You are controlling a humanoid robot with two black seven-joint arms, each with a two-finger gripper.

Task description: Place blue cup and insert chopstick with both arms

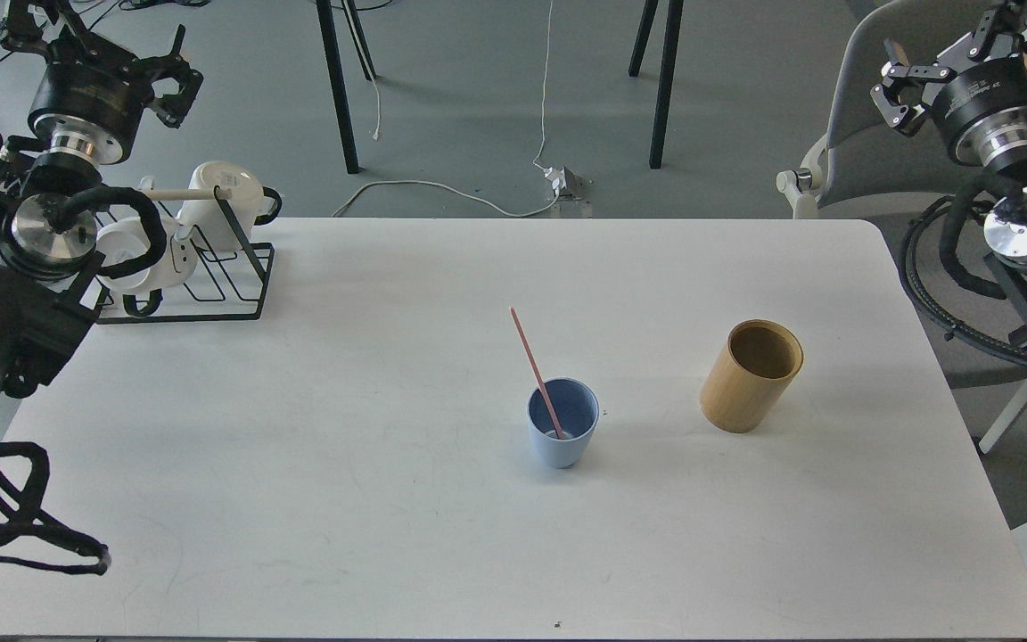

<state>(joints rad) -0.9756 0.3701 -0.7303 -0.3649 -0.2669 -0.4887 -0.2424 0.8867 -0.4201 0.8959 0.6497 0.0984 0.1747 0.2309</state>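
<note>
The blue cup stands upright on the white table, right of centre. The pink chopstick stands inside it, leaning up and to the left. My left gripper is raised at the far left, above the mug rack, with its fingers spread and nothing between them. My right gripper is raised at the far right, off the table by the chair, with its fingers spread and nothing between them. Both grippers are far from the cup.
A tan bamboo cylinder stands right of the cup. A black wire rack with white mugs and a wooden dowel sits at the table's back left. A grey chair stands behind the right corner.
</note>
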